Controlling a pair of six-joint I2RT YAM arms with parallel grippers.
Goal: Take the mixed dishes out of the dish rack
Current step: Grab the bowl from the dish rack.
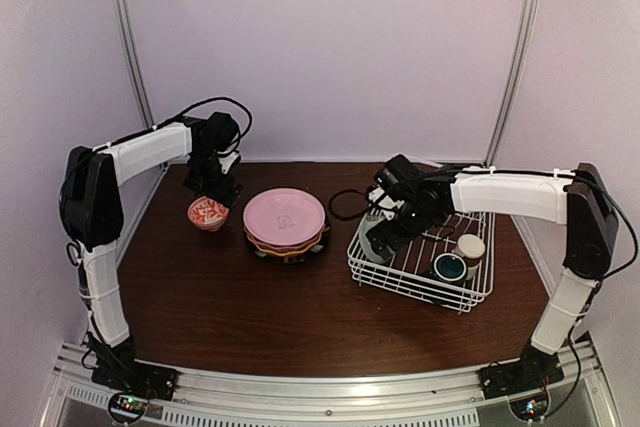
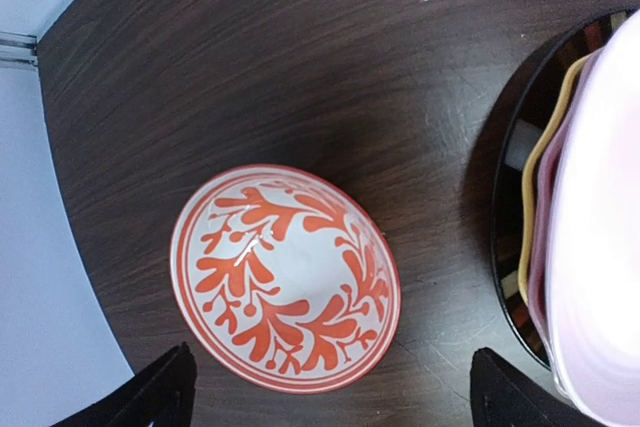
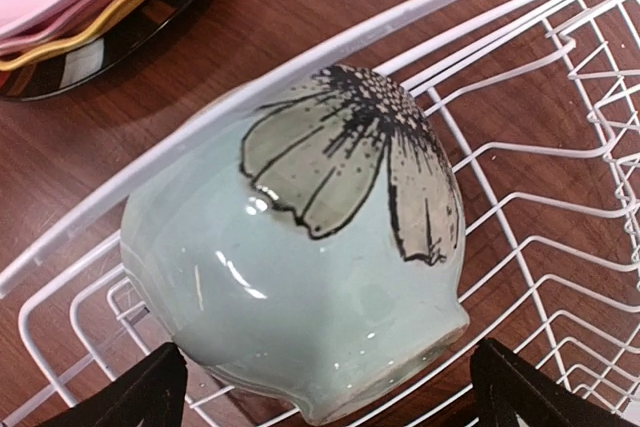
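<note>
The red-patterned bowl (image 1: 208,213) (image 2: 285,277) stands mouth-up on the table, left of a stack topped by a pink plate (image 1: 285,215) (image 2: 600,247). A yellow plate (image 2: 535,197) (image 3: 110,22) and the black-rimmed plate (image 1: 290,253) (image 3: 90,62) lie under it. My left gripper (image 1: 212,193) (image 2: 335,402) hovers open over the red bowl, its fingers wide of it. In the dish rack (image 1: 410,287) (image 3: 530,147) the pale green bowl (image 1: 372,237) (image 3: 300,267) lies tilted against the left rim. My right gripper (image 1: 385,230) (image 3: 330,402) is open, straddling its foot. Two cups (image 1: 469,246) (image 1: 450,266) sit at the rack's right end.
The table's rounded left edge (image 2: 60,197) and the pale wall run close beside the red bowl. A black cable loop (image 1: 345,205) sticks out from my right gripper toward the plate stack. The rack's upright wire prongs (image 3: 600,127) rise to the right of the green bowl.
</note>
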